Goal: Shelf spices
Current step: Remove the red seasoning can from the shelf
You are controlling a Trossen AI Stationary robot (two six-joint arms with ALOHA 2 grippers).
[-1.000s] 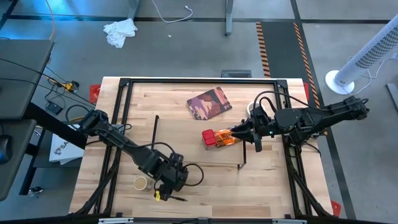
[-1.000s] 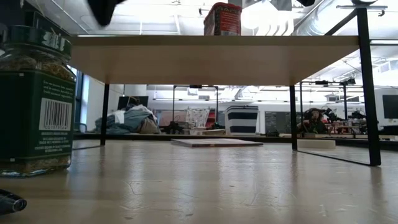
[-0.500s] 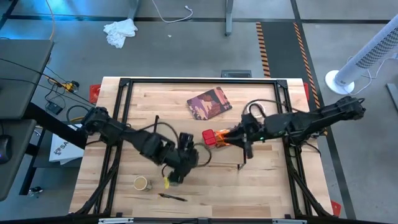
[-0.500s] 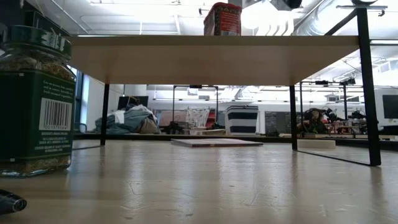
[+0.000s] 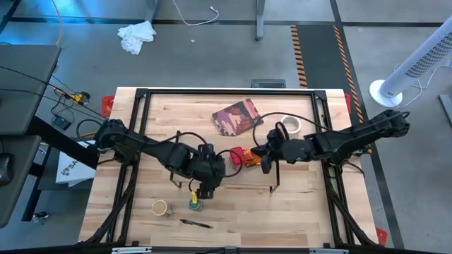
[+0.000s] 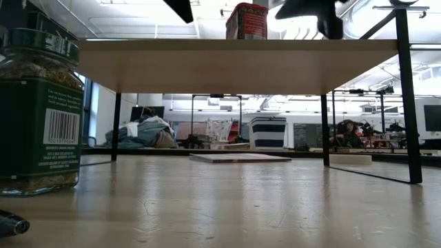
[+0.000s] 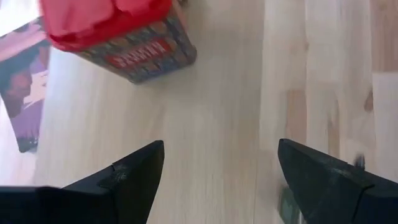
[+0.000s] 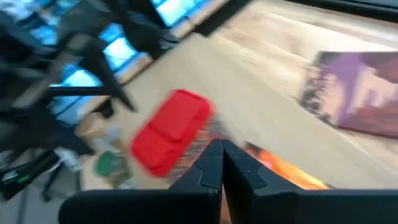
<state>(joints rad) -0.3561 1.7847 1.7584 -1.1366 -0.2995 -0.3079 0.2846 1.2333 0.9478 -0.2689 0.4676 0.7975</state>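
Observation:
The shelf (image 5: 212,141) stands mid-table, and in the low view its board (image 6: 234,65) spans the picture. On its top are the red tin (image 5: 237,155) (image 8: 171,130) (image 7: 118,31) and, right beside it, the orange packet (image 5: 248,160) (image 8: 286,173). My right gripper (image 5: 262,159) (image 8: 221,163) is shut just right of the packet. My left gripper (image 5: 205,182) (image 7: 217,171) hangs open over the shelf's near part, holding nothing. The green-lidded jar (image 5: 195,204) (image 6: 41,110) and the tan-topped jar (image 5: 161,207) stand on the table near its front edge. My right gripper comes slanting down from the table's right with its shut fingertips (image 8: 211,158) at the packet's near edge (image 8: 273,167). I cannot tell whether they touch the packet. The packet lies flat on the shelf top.
A dark reddish card (image 5: 238,116) and a white tape roll (image 5: 290,125) lie toward the far edge. A pen (image 5: 194,224) lies near the front edge. The shelf's thin black legs (image 6: 408,96) stand on the table.
My left gripper has risen from the green-lidded jar near the front edge and gone toward the far right, over the shelf; the jar stays standing. My right gripper has gone down and toward the table's left, up to the packet beside the tin.

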